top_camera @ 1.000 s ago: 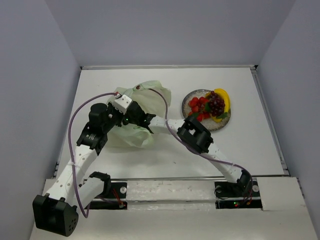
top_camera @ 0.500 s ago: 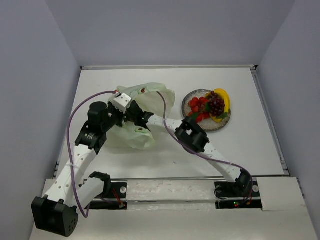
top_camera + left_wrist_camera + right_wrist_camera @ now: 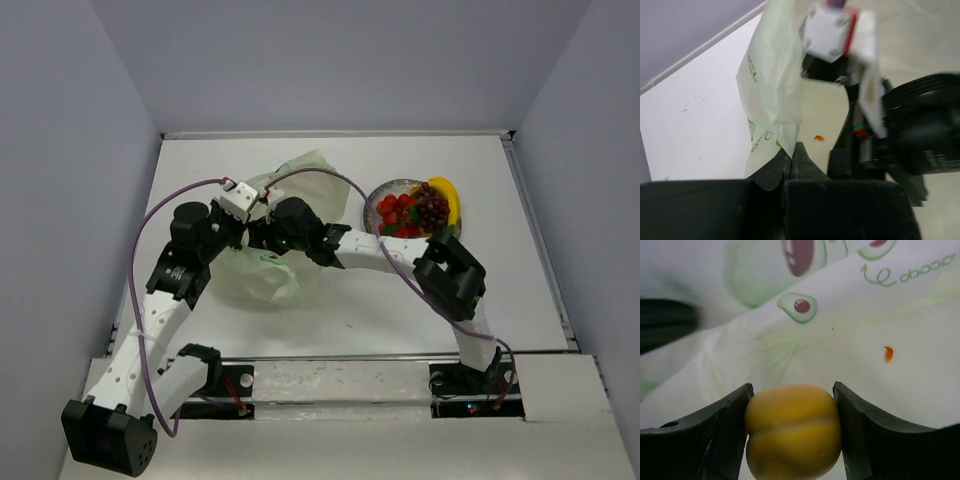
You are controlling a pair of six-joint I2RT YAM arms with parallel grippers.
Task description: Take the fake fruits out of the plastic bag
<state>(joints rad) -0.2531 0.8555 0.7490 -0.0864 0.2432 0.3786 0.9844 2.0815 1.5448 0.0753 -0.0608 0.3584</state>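
The pale yellow-green plastic bag (image 3: pixel 262 275) lies left of centre on the table. My left gripper (image 3: pixel 262 201) is shut on the bag's edge (image 3: pixel 785 125) and holds it up. My right gripper (image 3: pixel 268 238) is inside the bag's mouth, shut on the yellow-orange round fruit (image 3: pixel 792 430), with bag film (image 3: pixel 850 315) all around. The fruit is hidden in the top view. On the grey speckled plate (image 3: pixel 376 201) lie the red berry cluster (image 3: pixel 397 212), the dark purple grape bunch (image 3: pixel 432 209) and the yellow banana (image 3: pixel 450 196).
The right arm's forearm (image 3: pixel 375 250) stretches from the bag past the plate's near edge. A purple cable (image 3: pixel 140 260) loops along the left arm. White walls close the table at the back and sides.
The right arm has swung its elbow rightward toward the plate while the gripper stayed in the bag. The bag's top has shifted and bunched up higher.
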